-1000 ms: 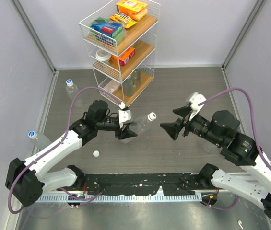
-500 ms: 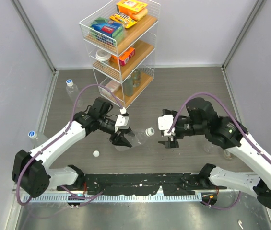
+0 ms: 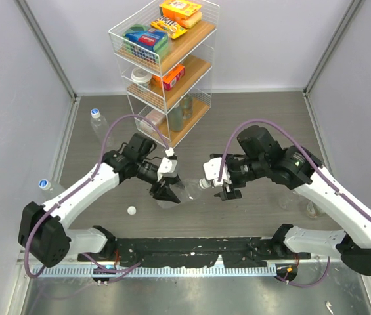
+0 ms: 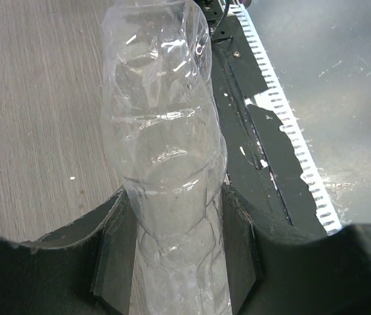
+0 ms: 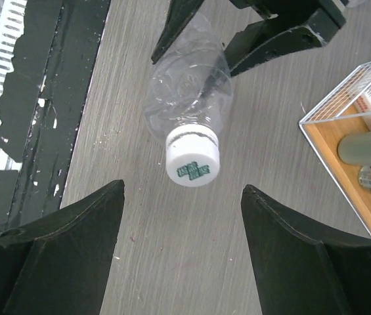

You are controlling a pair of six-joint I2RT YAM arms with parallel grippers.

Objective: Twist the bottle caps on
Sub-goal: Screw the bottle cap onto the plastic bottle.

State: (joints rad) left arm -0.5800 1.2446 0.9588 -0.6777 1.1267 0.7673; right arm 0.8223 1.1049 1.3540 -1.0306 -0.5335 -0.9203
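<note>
Advanced spread right tool [image 5: 182, 197] to white cap [image 5: 193, 164], left tool [image 4: 175, 243] pinching clear bottle [image 4: 162, 131]; tightening step, likely needing closure and twist.

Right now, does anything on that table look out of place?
A small white cap lies loose on the table beside the left arm, on no bottle. The far bottle and the near bottle sit stranded at its left edge.
</note>
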